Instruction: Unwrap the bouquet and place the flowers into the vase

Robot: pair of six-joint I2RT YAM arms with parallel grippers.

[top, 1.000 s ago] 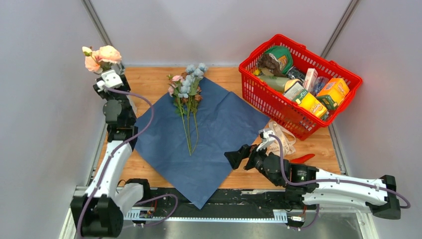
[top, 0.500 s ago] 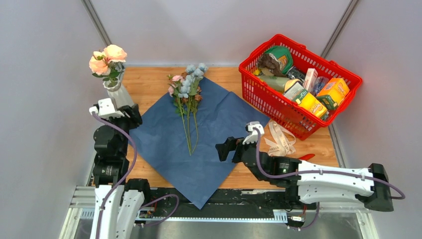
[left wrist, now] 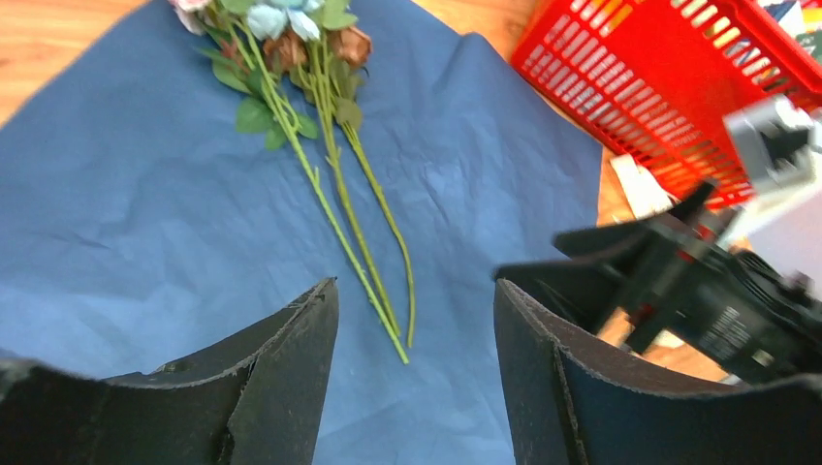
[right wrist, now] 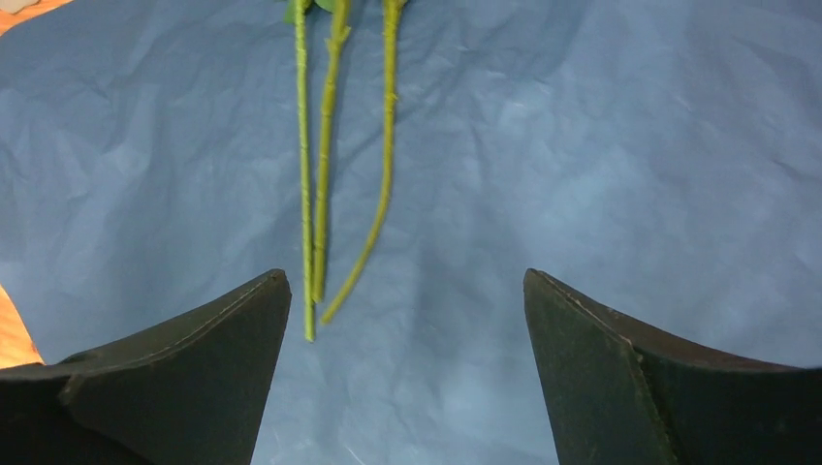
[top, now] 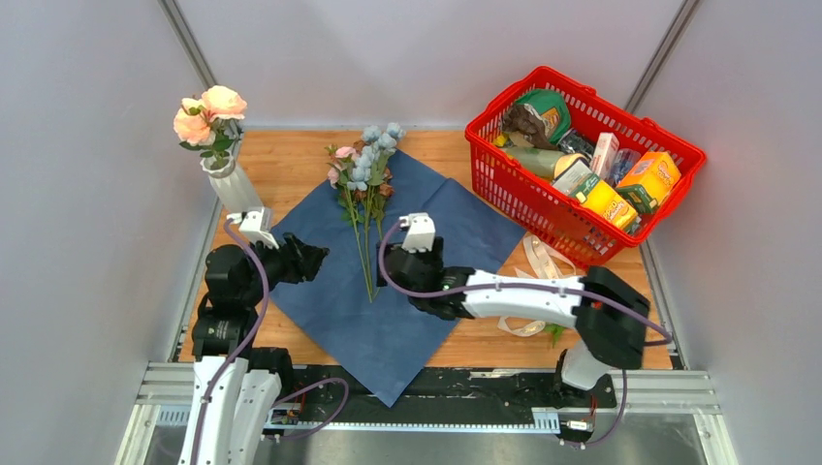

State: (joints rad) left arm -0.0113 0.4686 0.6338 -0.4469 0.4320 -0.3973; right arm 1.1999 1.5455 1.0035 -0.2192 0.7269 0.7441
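Motion since a second ago: left gripper (top: 310,259) has left the vase (top: 231,184) and right gripper (top: 391,263) has swung across to the stem ends of the flowers (top: 366,208), both over the blue paper (top: 436,237), jaws spread, holding nothing. Right wrist view cuts off the blooms. The flowers lie flat on the paper between the grippers, blooms toward the far edge, stems toward the near edge.

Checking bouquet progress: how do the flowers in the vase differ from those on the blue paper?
The vase flowers stand upright in the vase; the paper flowers lie flat on the paper. The vase flowers are peach and pink; the paper flowers mostly pale blue, with pink and brown. The vase flowers' stems are hidden; the paper flowers' stems lie bare. Both show green leaves.
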